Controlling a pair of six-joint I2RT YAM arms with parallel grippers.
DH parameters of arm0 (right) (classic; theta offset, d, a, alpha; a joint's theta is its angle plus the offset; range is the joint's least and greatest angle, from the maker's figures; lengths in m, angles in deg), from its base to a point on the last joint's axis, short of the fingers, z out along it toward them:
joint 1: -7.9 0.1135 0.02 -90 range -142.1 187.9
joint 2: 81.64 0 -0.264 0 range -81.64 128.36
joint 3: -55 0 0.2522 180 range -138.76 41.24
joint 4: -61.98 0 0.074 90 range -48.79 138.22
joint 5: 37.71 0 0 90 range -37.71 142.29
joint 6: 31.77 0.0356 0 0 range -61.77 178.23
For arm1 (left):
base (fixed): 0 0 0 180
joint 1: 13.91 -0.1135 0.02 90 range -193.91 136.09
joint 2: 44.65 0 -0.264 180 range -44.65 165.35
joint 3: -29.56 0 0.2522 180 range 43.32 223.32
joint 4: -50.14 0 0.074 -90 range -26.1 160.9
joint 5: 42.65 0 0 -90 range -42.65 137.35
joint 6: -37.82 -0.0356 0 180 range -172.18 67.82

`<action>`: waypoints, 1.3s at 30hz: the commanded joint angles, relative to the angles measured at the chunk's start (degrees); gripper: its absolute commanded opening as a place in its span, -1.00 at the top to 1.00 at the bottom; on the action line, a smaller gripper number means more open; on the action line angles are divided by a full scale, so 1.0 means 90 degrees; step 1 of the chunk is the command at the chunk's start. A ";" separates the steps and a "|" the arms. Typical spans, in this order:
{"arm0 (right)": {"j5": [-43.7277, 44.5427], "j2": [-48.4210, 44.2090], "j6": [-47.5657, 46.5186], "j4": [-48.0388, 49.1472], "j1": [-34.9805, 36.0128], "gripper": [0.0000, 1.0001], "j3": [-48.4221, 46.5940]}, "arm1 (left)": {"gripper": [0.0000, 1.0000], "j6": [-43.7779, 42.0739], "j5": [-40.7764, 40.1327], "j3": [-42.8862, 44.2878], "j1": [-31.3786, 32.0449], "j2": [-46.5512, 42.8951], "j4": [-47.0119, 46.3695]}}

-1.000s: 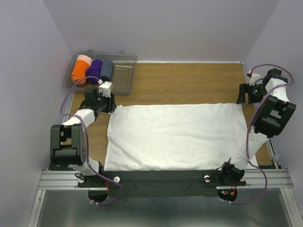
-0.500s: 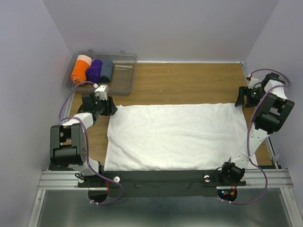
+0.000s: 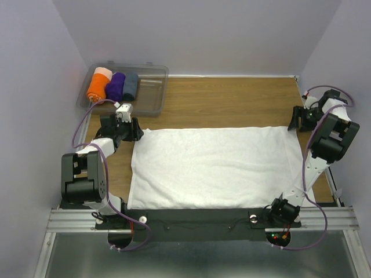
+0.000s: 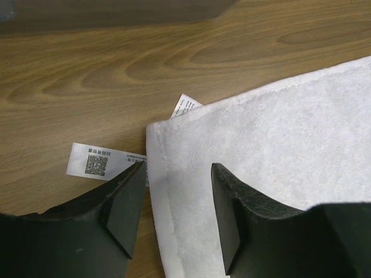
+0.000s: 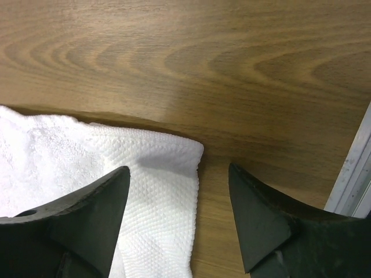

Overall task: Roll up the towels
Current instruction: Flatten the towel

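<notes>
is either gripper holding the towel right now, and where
Nothing is held. The left gripper and right gripper stand open over the far corners of the white towel.

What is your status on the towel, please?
Left gripper and right gripper open, over the far corners. White towel flat, unrolled. Nothing in the way.

We see the wooden surface (image 3: 232, 104) carrying the white towel (image 3: 214, 168), spread flat across its near half, and a clear bin (image 3: 149, 95) at its far left corner.
</notes>
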State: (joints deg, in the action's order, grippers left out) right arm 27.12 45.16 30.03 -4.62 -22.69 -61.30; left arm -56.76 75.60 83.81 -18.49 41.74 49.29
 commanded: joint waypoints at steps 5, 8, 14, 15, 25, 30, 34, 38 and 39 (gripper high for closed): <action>0.0325 0.0208 0.0185 0.0363 0.0273 -0.11 0.0123 | -0.19 0.0128 -0.0199 -0.0104 -0.0009 -0.0136 -0.0222; 0.0306 0.0178 0.0156 0.0393 0.0293 0.30 0.0212 | -0.18 0.0177 -0.0209 -0.0134 -0.0009 -0.0117 -0.0222; 0.0072 -0.0056 0.0107 0.0383 0.0303 0.99 0.0251 | -0.14 0.0362 -0.0034 -0.0017 -0.0009 0.0049 -0.0174; 0.0033 -0.0085 0.0097 0.0392 0.0303 0.99 0.0251 | -0.14 0.0469 0.0005 0.0022 -0.0009 0.0117 -0.0144; -0.0397 -0.0574 0.0224 0.0334 0.0303 0.99 0.0202 | -0.14 0.0996 0.0143 0.0100 -0.0009 0.0420 -0.0320; -0.0387 -0.0554 0.0156 0.0275 0.0303 0.99 0.0231 | -0.14 0.1250 -0.0101 0.0237 -0.0009 0.0528 -0.0515; -0.0416 -0.0525 0.0136 0.0246 0.0303 0.99 0.0222 | -0.14 0.1387 -0.0209 0.0481 -0.0009 0.0752 -0.0544; -0.0407 -0.0525 0.0087 0.0207 0.0303 0.99 0.0222 | -0.14 0.1427 -0.0228 0.0579 -0.0009 0.0860 -0.0564; -0.0397 -0.0525 0.0078 0.0207 0.0303 0.99 0.0231 | -0.14 0.1436 -0.0258 0.0608 -0.0009 0.0860 -0.0564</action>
State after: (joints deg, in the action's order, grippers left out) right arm 24.80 43.17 31.47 -2.29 -20.50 -59.14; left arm -45.00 74.02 87.09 -18.49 49.76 46.03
